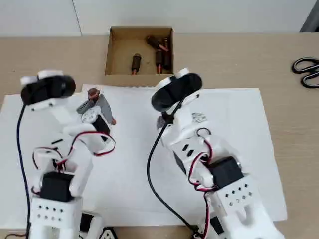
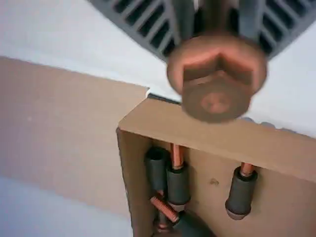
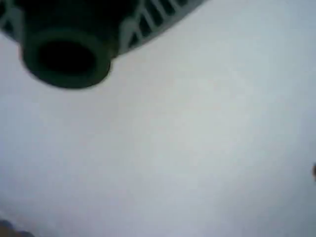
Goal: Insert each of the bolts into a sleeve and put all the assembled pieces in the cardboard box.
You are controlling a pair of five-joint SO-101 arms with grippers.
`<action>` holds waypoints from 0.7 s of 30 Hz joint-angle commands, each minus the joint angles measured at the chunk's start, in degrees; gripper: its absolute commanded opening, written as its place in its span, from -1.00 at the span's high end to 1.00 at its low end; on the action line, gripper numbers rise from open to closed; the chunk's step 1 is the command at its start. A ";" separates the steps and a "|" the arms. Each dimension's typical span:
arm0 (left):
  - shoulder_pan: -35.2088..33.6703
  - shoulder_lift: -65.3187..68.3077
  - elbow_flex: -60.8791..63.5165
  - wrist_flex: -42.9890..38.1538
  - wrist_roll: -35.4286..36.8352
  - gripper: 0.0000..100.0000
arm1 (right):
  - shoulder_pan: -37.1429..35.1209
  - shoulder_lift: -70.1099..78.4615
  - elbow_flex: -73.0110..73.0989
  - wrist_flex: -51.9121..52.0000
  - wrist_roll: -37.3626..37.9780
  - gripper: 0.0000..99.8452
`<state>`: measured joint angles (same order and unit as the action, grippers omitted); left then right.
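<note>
My left gripper (image 1: 97,105) is shut on a copper bolt (image 1: 93,92) over the white paper, just short of the cardboard box (image 1: 113,50). In the left wrist view the bolt's hex head (image 2: 216,79) hangs in front of the box's near wall (image 2: 276,148), gripped between the grey fingers (image 2: 148,24). Several assembled pieces (image 2: 177,181) lie inside the box (image 1: 158,59). My right gripper (image 3: 74,17) is shut on a dark sleeve (image 3: 66,57), its open end facing the camera, over the paper. In the high view that arm's wrist (image 1: 175,92) covers the sleeve.
A white paper sheet (image 1: 239,129) covers the table's middle under both arms. Black scissors (image 1: 306,71) lie on the bare table at the far right. The box stands beyond the paper's far edge.
</note>
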<state>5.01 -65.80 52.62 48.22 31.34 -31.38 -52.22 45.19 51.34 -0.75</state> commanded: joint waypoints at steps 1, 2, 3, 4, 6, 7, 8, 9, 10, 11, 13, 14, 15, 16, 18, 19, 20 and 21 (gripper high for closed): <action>0.44 -5.01 3.56 -3.52 0.70 0.99 | -3.47 -0.57 2.29 -4.97 -0.44 1.00; 0.44 -5.36 4.00 -3.52 0.70 0.99 | -4.53 -0.57 3.16 -5.85 -0.26 1.00; 0.44 -5.45 4.26 -3.52 0.70 0.99 | -5.49 -0.57 3.96 -6.81 0.70 1.00; 0.44 -5.45 4.26 -3.52 0.70 0.99 | -6.37 -0.57 4.92 -7.87 2.20 1.00; 0.53 -5.45 4.35 -3.52 1.67 0.99 | -7.78 -0.66 7.12 -11.03 5.19 1.00; 0.53 -5.45 4.35 -3.52 2.81 0.99 | -8.40 -0.66 8.09 -12.70 6.51 1.00; 0.70 -5.45 4.35 -3.52 3.69 0.99 | -9.01 -0.66 8.88 -14.20 7.56 1.00; 1.49 -5.45 4.35 -3.52 4.31 0.99 | -9.71 -0.66 9.49 -15.60 8.62 1.00; 2.29 -5.45 4.44 -3.43 4.75 0.99 | -10.42 -0.66 9.93 -16.84 9.67 1.00; 3.16 -5.54 4.44 -3.43 5.63 0.99 | -11.21 -0.66 10.37 -17.89 10.55 1.00; 4.84 -5.71 4.26 -3.52 7.74 0.99 | -11.91 -0.57 11.08 -19.03 11.60 1.00; 5.36 -5.63 4.26 -3.52 8.44 0.99 | -12.09 -0.57 11.34 -19.21 11.87 1.00; 5.80 -5.54 4.26 -3.60 8.97 0.99 | -12.09 -0.57 11.52 -19.38 11.87 1.00; 5.89 -5.54 4.35 -3.60 9.32 0.99 | -12.09 -0.57 11.52 -19.38 11.87 1.00; 5.89 -5.45 4.44 -3.60 9.93 0.99 | -12.09 -0.57 11.52 -19.30 11.87 1.00; 5.80 -5.45 4.44 -3.60 10.29 0.99 | -12.09 -0.57 11.52 -19.21 11.87 1.00; 5.80 -5.45 4.44 -3.60 10.37 0.99 | -12.09 -0.66 11.52 -19.21 11.60 1.00; 5.80 -5.45 4.44 -3.60 10.55 0.99 | -12.09 -0.66 11.52 -19.21 11.60 1.00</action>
<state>10.37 -70.11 57.36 46.46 41.10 -42.99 -52.22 57.23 33.41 10.51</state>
